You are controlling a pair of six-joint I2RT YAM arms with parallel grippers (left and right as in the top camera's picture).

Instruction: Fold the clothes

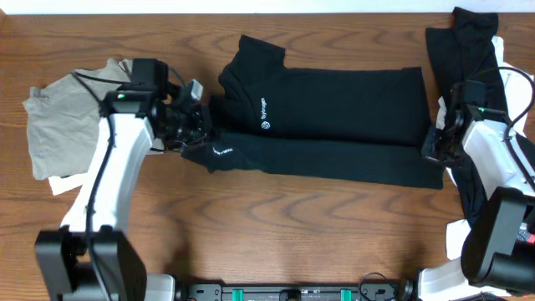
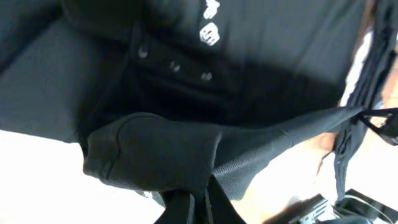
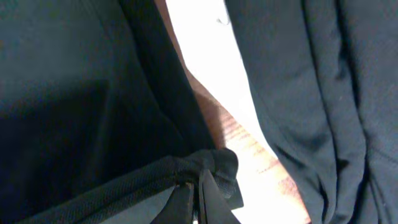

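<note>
A black T-shirt (image 1: 334,109) with a small white chest logo (image 1: 266,125) lies flat across the table's middle. Its front edge is doubled into a long strip (image 1: 334,160). At the strip's left end, my left gripper (image 1: 199,135) is shut on a bunch of the black fabric (image 2: 155,152), which sits pinched between the fingertips (image 2: 180,208). The logo (image 2: 210,31) shows beyond that bunch. My right gripper (image 1: 435,149) is shut on the strip's right end, a rolled black fold (image 3: 205,165) caught between its fingertips (image 3: 214,202).
An olive-grey garment (image 1: 58,117) lies crumpled at the far left over a white piece (image 1: 60,184). Another black garment (image 1: 468,42) and white cloth (image 1: 517,84) are heaped at the right edge, close behind the right arm; that black garment (image 3: 336,93) also fills the right wrist view's right side.
</note>
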